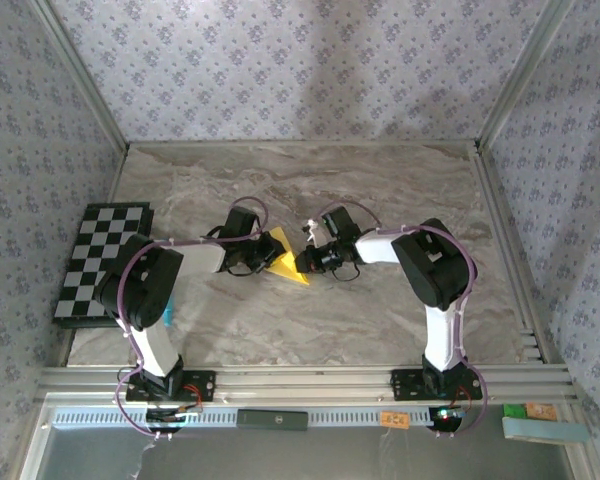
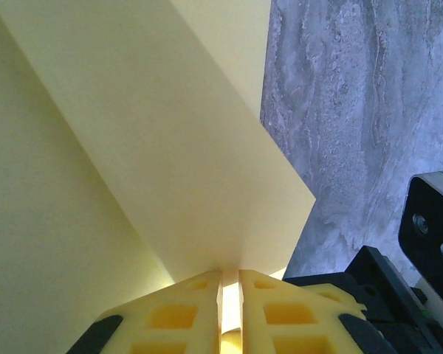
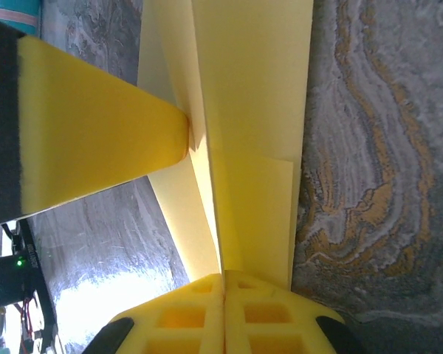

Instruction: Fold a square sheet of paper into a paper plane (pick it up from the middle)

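The yellow sheet of paper (image 1: 286, 258) is folded into a smaller creased, layered shape and hangs just above the marble table between both grippers. My left gripper (image 1: 267, 256) is shut on its left edge; in the left wrist view the paper (image 2: 133, 147) runs down into the narrow slit between the fingertips of my left gripper (image 2: 230, 274). My right gripper (image 1: 306, 262) is shut on the opposite edge. In the right wrist view the paper's centre crease (image 3: 244, 110) enters my right gripper (image 3: 223, 278). Whether it forms a paper plane I cannot tell.
A black-and-white checkered board (image 1: 100, 262) lies at the table's left edge, with a small blue pen (image 1: 166, 315) near the left arm's base. Patterned walls close in the table on three sides. The left finger (image 3: 96, 140) crosses the right wrist view.
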Tool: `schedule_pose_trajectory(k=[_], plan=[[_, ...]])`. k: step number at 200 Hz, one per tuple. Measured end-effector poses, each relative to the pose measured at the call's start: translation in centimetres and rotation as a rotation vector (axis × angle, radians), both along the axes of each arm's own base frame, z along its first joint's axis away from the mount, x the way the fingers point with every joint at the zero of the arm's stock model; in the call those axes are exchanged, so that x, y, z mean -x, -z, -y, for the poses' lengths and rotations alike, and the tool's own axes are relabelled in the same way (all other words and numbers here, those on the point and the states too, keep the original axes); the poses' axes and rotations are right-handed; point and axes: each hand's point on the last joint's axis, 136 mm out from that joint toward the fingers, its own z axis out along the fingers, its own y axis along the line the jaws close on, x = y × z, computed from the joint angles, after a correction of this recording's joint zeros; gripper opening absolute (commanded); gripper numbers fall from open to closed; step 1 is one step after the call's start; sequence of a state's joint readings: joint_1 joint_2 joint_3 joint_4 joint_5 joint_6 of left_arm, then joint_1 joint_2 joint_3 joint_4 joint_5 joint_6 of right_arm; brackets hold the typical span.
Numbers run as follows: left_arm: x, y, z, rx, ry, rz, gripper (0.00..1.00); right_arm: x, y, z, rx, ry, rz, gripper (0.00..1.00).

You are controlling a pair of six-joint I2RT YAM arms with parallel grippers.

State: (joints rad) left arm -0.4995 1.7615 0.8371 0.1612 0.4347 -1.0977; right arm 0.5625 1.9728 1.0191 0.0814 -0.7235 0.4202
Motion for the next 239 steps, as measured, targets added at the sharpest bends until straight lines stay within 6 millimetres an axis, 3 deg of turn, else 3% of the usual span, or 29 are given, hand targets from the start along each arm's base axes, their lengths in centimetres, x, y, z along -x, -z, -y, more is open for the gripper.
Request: schedule_pose_trajectory(k=[64,160,239], plan=[[-0.15,-0.11,0.34,0.012,0.011,0.000,0.14,-0.06,-0.01,0.08,-0.018,0.006,-0.025,0.07],[-0.64,0.42,0.48,0.010,-0.001,-0.016,0.12,0.08,-0.41,-0.01,-0.029,-0.008,-0.027,0.20],[-0.92,0.43,0.30,0.003,-0.019,-0.021,0.12,0.24,-0.39,0.93,0.025,-0.017,0.004,0.20]])
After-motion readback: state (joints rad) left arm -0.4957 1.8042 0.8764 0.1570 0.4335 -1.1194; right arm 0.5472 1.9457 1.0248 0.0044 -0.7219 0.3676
